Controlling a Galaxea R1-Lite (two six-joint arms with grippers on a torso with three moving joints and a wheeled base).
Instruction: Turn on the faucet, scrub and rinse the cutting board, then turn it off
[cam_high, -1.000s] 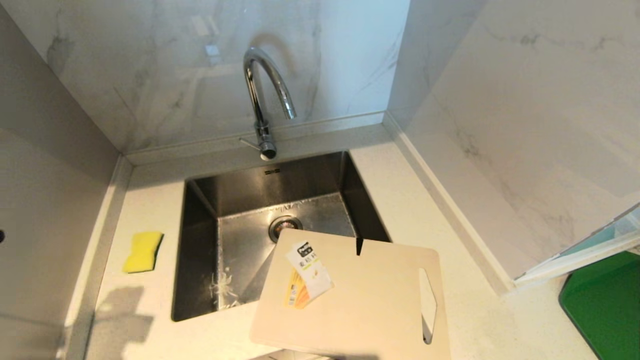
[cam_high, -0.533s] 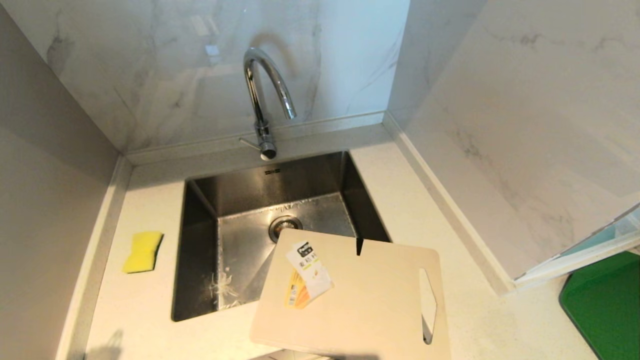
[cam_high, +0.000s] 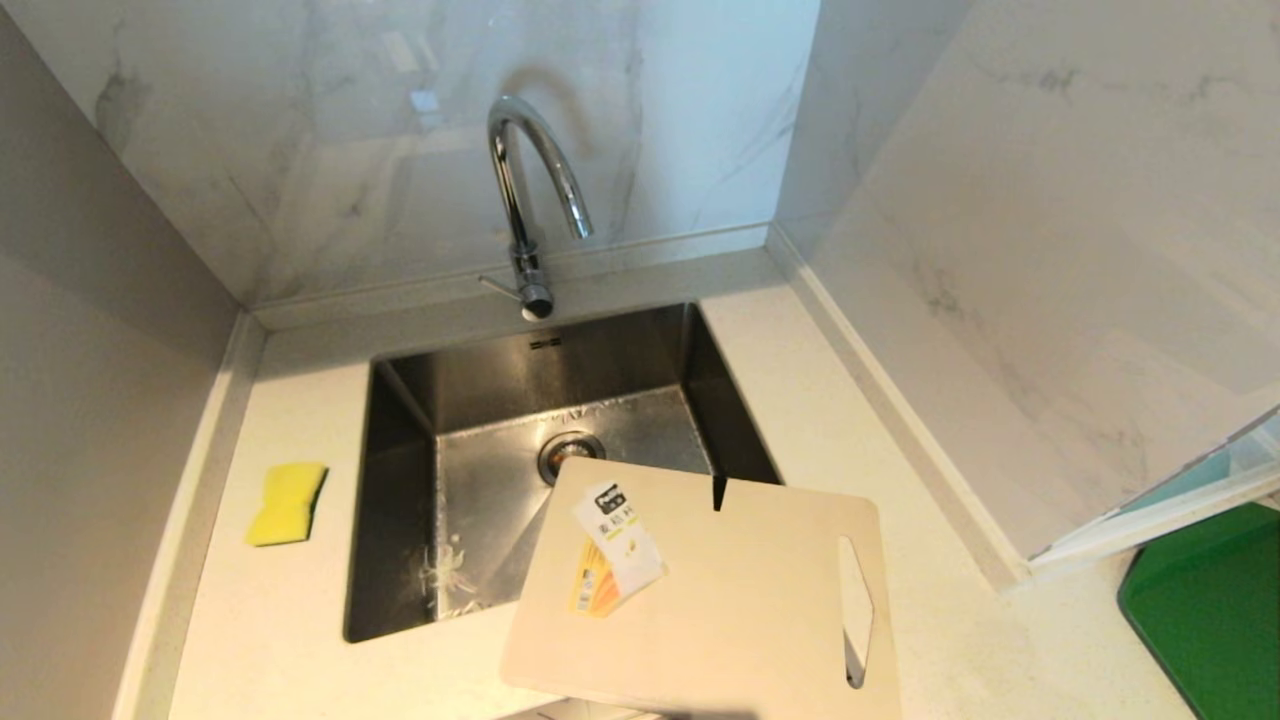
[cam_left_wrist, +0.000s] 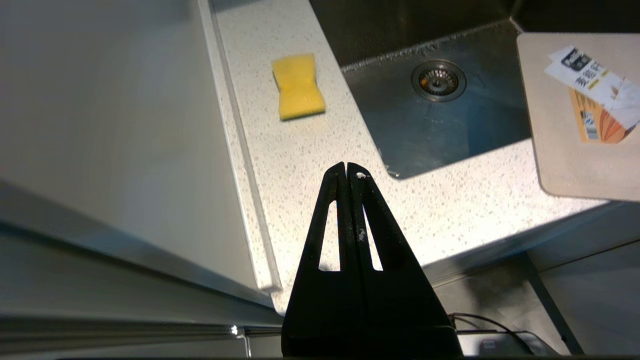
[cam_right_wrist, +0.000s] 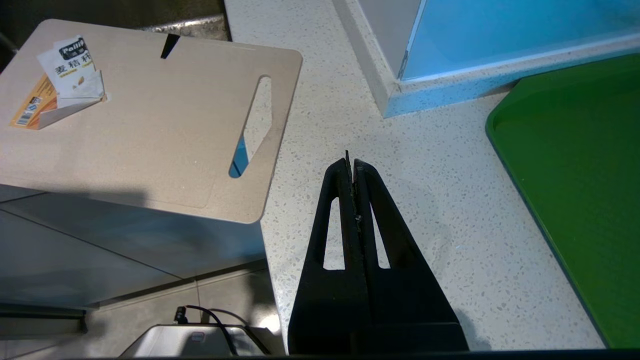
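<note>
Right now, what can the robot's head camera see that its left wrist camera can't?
Only the head view shows the faucet and the green mat. Only the left wrist view shows the left gripper, shut and empty above the counter's front edge. Both show the yellow sponge, the sink with its drain, and the cutting board with its paper label, lying partly over the sink.

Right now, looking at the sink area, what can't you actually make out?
- Cutting board: near edge cut off by the head view's bottom.
- Its paper label: fine print too small to read in any view.
- Green mat: cropped at the head view's right corner.
- Faucet: absent from both wrist views.
- Both end effectors: outside the head view.
</note>
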